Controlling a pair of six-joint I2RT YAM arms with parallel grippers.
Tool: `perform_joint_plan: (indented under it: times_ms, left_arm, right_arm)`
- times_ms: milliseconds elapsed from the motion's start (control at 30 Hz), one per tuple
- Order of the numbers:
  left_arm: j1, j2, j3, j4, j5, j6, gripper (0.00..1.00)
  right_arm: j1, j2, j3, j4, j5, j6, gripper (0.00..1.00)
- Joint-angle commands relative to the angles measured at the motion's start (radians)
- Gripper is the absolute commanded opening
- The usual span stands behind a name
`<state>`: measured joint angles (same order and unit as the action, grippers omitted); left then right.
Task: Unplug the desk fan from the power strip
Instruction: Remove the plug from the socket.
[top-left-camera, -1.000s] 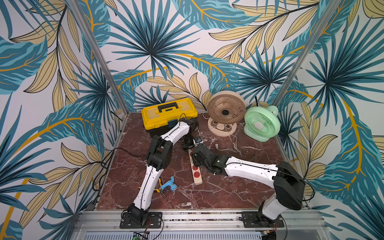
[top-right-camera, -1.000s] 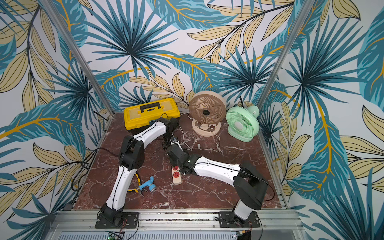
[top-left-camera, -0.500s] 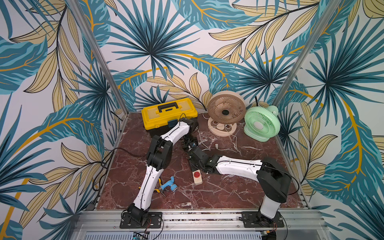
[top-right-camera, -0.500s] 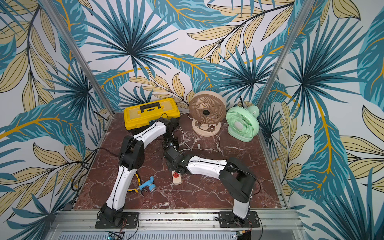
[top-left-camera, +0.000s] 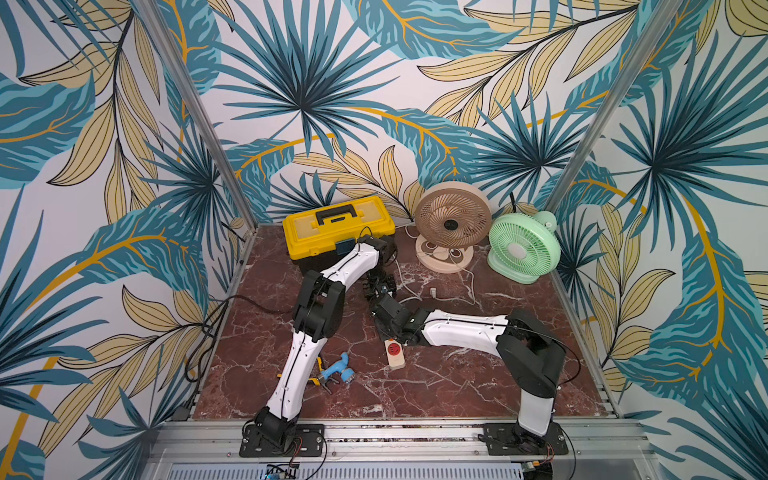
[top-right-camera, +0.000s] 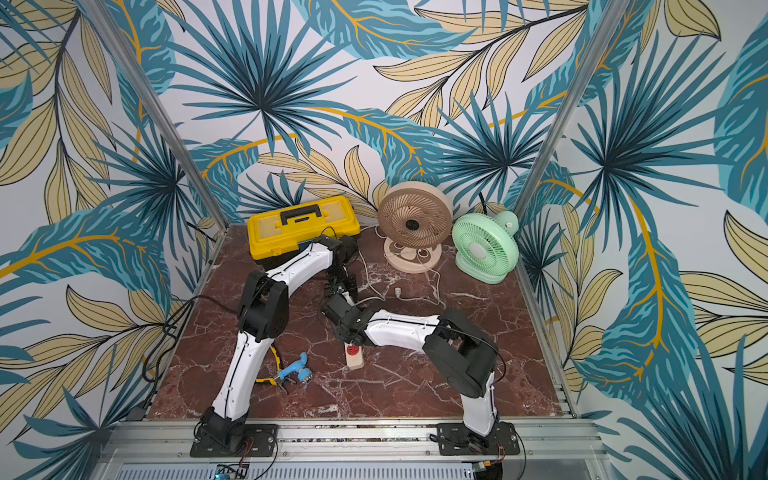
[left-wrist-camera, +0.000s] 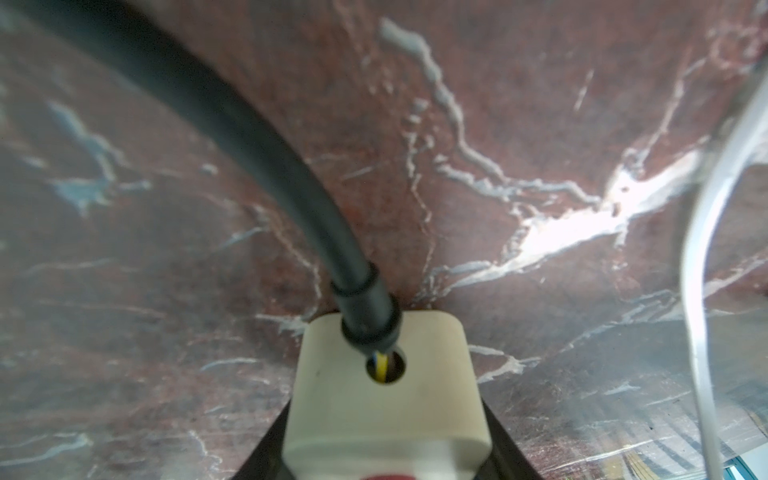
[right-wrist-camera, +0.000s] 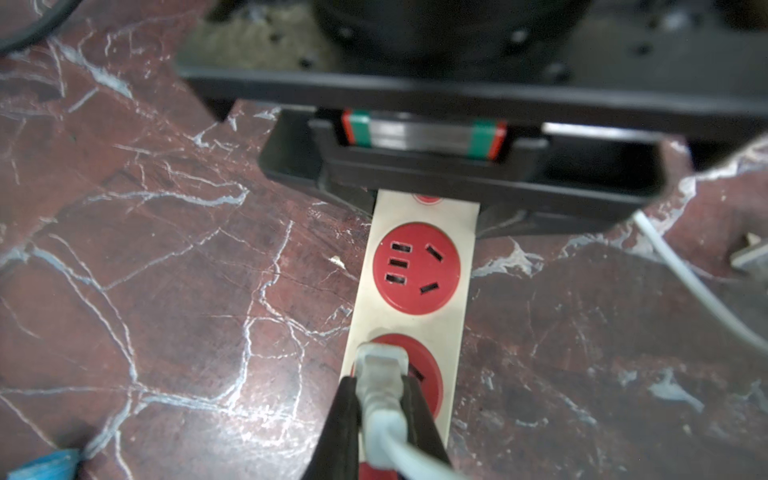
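Cream plastic marks the power strip (right-wrist-camera: 413, 323), which runs up the middle of the right wrist view and lies flat on the red marble table (right-wrist-camera: 166, 291). The two arms split the work. The left gripper (left-wrist-camera: 384, 440) is clenched across the strip's cable end, its dark fingers (left-wrist-camera: 500, 453) pressing both sides of the cream block where the black cable (left-wrist-camera: 291, 187) enters. This hold looks meant to pin the strip down so it cannot lift or slide when the plug is drawn out.

The right gripper (right-wrist-camera: 379, 380) sits at the lower centre of its wrist view. Its black fingers (right-wrist-camera: 343, 415) are closed on the white plug (right-wrist-camera: 380, 370), one on each flank, with the plug body filling the gap between them. The plug is seated in a red socket, so the pull has not yet happened. The next socket up the frame is empty, and above it the left gripper's body covers the rest of the strip.

The white cord (right-wrist-camera: 415, 459) leaves the plug toward the lower edge of the frame. In a top view only the strip's near end (top-left-camera: 395, 353) shows below the right wrist. The cord seems to lead to the beige fan (top-left-camera: 453, 220), not the green fan (top-left-camera: 523, 247), but it cannot be traced all the way.
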<state>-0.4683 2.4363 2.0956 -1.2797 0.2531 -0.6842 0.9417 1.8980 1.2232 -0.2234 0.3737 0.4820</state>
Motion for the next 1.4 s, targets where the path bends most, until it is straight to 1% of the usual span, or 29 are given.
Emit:
perform_joint_plan:
  times_ms: [0, 133, 200, 300, 533, 633, 767, 900, 1000, 1067, 1167, 1300, 1367]
  left_arm:
    - [0.037, 0.150, -0.104, -0.015, -0.175, 0.037, 0.00]
    - [0.037, 0.148, -0.106, -0.013, -0.175, 0.035, 0.00]
    - [0.038, 0.148, -0.106, -0.013, -0.175, 0.034, 0.00]
    - [0.037, 0.150, -0.106, -0.014, -0.174, 0.034, 0.00]
    - [0.038, 0.148, -0.107, -0.013, -0.174, 0.032, 0.00]
    - [0.038, 0.148, -0.107, -0.013, -0.175, 0.034, 0.00]
    - [0.038, 0.148, -0.108, -0.013, -0.175, 0.034, 0.00]
    - [0.037, 0.148, -0.108, -0.013, -0.175, 0.034, 0.00]
    - [0.038, 0.148, -0.108, -0.012, -0.176, 0.034, 0.00]
    - [0.038, 0.148, -0.107, -0.011, -0.175, 0.034, 0.00]
    - [0.038, 0.148, -0.107, -0.013, -0.175, 0.034, 0.00]
    - [0.038, 0.148, -0.108, -0.012, -0.175, 0.034, 0.00]
    - [0.037, 0.148, -0.108, -0.013, -0.176, 0.033, 0.00]
  right_arm:
    - [-0.002, 0.003, 0.008, -0.034, 0.068, -0.040, 0.00]
    - [0.021, 0.019, 0.021, -0.022, 0.106, -0.073, 0.00]
    - [0.039, 0.009, 0.007, 0.015, 0.137, -0.093, 0.00]
    - [0.064, -0.025, -0.037, 0.097, 0.198, -0.125, 0.00]
    - [0.069, -0.127, -0.132, 0.217, 0.253, -0.151, 0.00]
    - [0.070, -0.156, -0.153, 0.231, 0.272, -0.153, 0.00]
    - [0.071, -0.163, -0.149, 0.232, 0.253, -0.149, 0.00]
    - [0.078, -0.123, -0.101, 0.220, 0.182, -0.138, 0.00]
    - [0.095, -0.078, -0.048, 0.190, 0.194, -0.155, 0.00]
    - [0.112, -0.040, 0.002, 0.148, 0.236, -0.184, 0.00]
    - [0.153, 0.011, 0.063, 0.096, 0.342, -0.251, 0.00]
    - [0.180, 0.056, 0.093, 0.066, 0.456, -0.306, 0.00]
    - [0.183, 0.061, 0.094, 0.063, 0.485, -0.317, 0.00]
